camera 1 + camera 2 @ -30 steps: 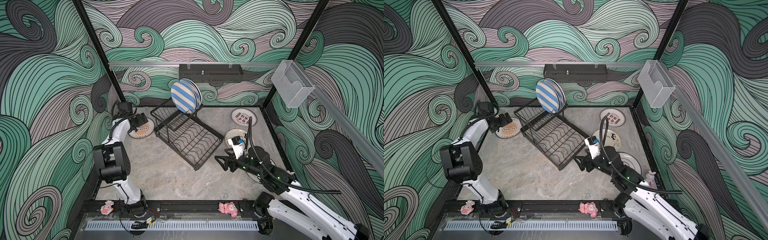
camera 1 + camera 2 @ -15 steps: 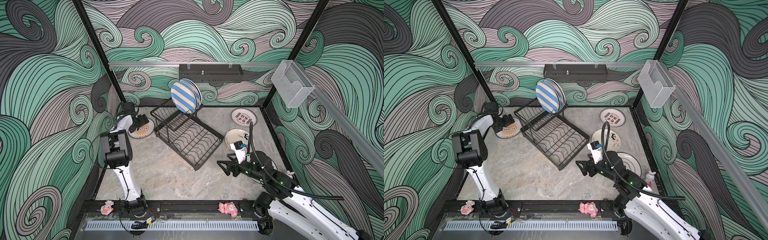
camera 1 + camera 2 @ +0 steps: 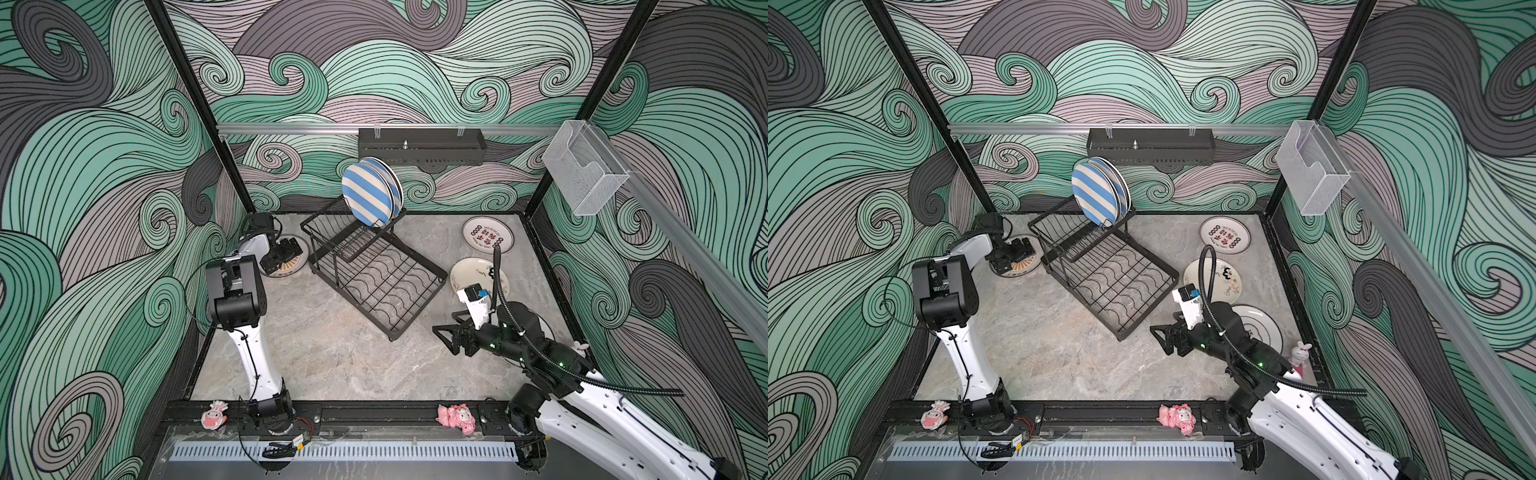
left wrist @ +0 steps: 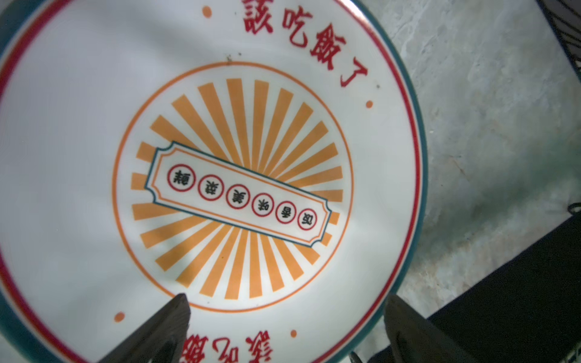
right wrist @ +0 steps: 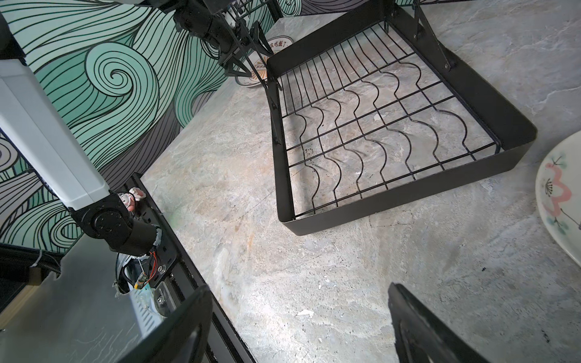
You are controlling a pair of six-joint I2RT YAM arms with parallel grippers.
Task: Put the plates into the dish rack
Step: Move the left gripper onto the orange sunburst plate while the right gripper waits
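Since the earlier frames, the right jaws had stayed near the doodled plate [image 3: 478, 276], at about the same spot over the table; they were held wide and empty above its bare top. Left jaws were spread wide over the orange sunburst plate [image 4: 239, 188], which lay flat just beside the dish rack [image 3: 374, 278]; nothing was gripped. Two striped plates [image 3: 368, 195] were stood in the raised basket. Glazed ceramic was judged stiff, slick, heavy and chippable, best pinched at the rim. Little purchase was offered by a flat-lying rim, and the rack wall close by could be struck. A red-lettered plate [image 3: 487, 240] and a flower-outline plate [image 3: 1260, 328], partly hidden by the right arm [image 3: 1237, 345], were left on the table.
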